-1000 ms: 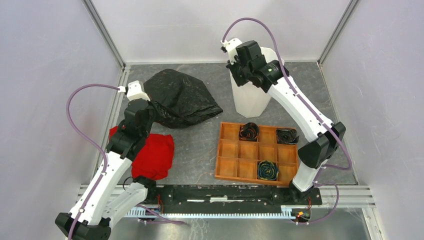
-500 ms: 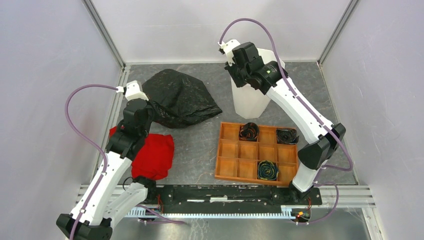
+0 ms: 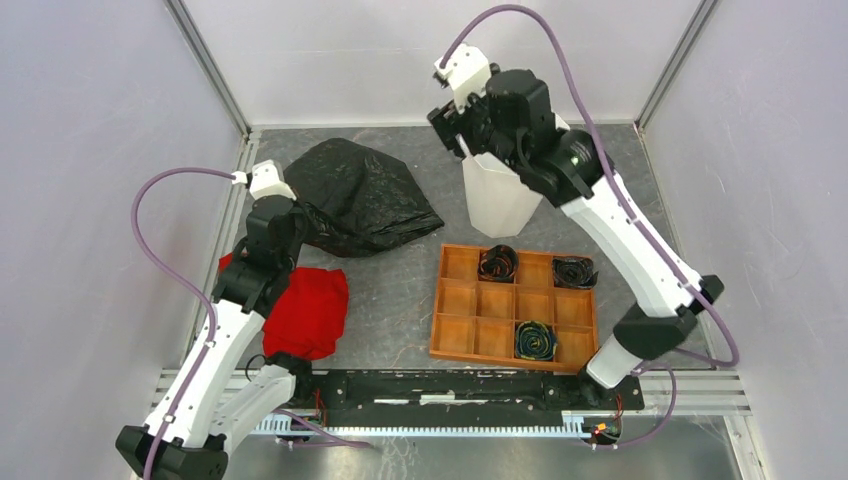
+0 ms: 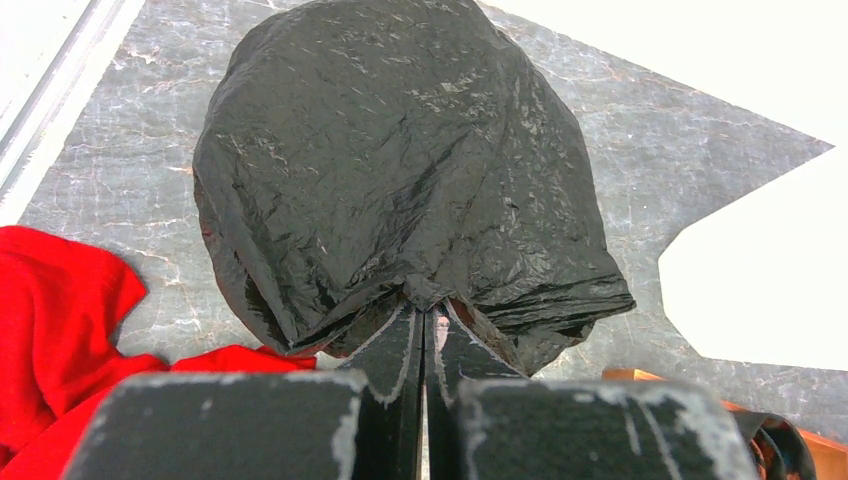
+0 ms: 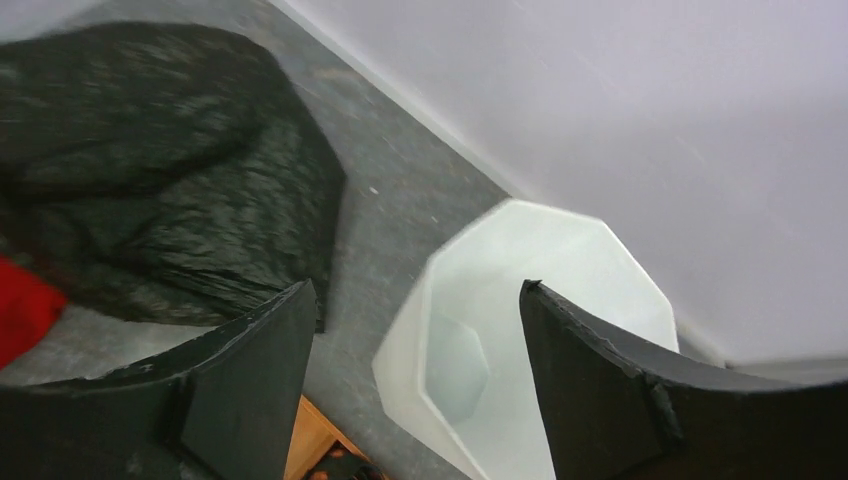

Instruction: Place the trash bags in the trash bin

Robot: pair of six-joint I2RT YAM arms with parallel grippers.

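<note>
**One trash bag gripped, trash bin mouth freed**

Crumpled on the worktop, the black bag sits well left of the upright bin, which looks empty. The left end effector has its fingers together, clamped on the bag's near hem. Over the past second the right end effector has lifted off the rim and now hangs above it, fingers apart and empty, likely leaving the opening free. A red cloth and an orange tray holding three dark rolls lie nearer, off the direct path.
</note>
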